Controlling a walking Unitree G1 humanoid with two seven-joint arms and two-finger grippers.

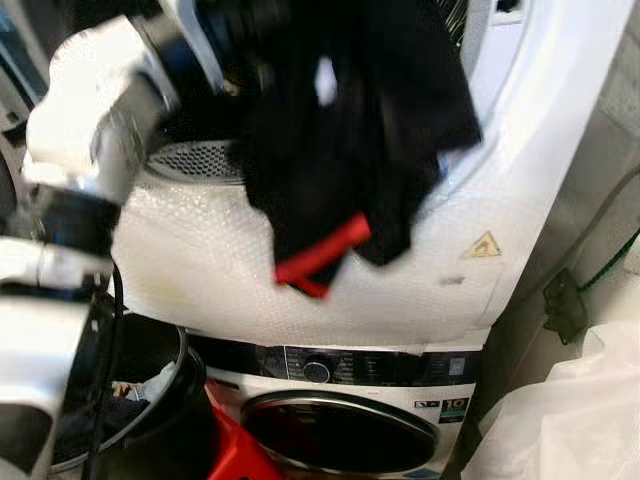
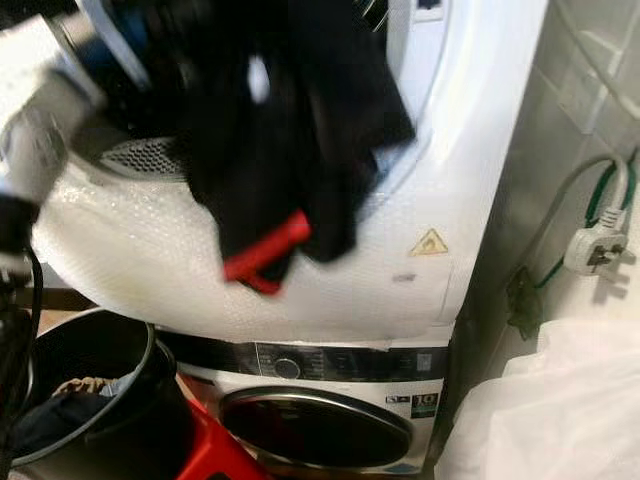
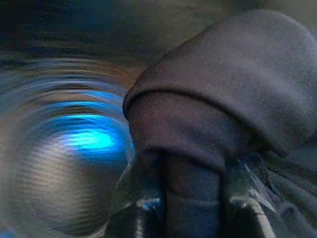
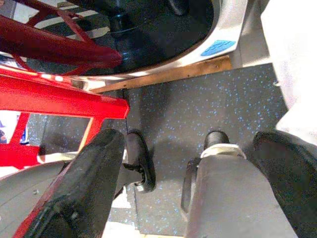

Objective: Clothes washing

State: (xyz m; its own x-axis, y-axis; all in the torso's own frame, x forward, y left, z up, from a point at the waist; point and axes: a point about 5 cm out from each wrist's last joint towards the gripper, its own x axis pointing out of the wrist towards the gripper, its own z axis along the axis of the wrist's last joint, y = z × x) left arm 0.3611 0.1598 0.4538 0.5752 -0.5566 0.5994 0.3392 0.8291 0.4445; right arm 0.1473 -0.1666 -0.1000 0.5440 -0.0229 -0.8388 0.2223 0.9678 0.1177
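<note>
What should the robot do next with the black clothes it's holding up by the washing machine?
Probably push the left tool a bit deeper into the drum before letting go. It is shut on the black garment, but much of the cloth, with its red tab, hangs outside over the machine's white front. Released now, it might slide out.

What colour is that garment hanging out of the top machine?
Black garment with a red trim strip; clearest in the left eye view.

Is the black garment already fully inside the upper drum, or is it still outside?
Partly outside: the black garment hangs over the drum's rim, held by the left gripper.
</note>
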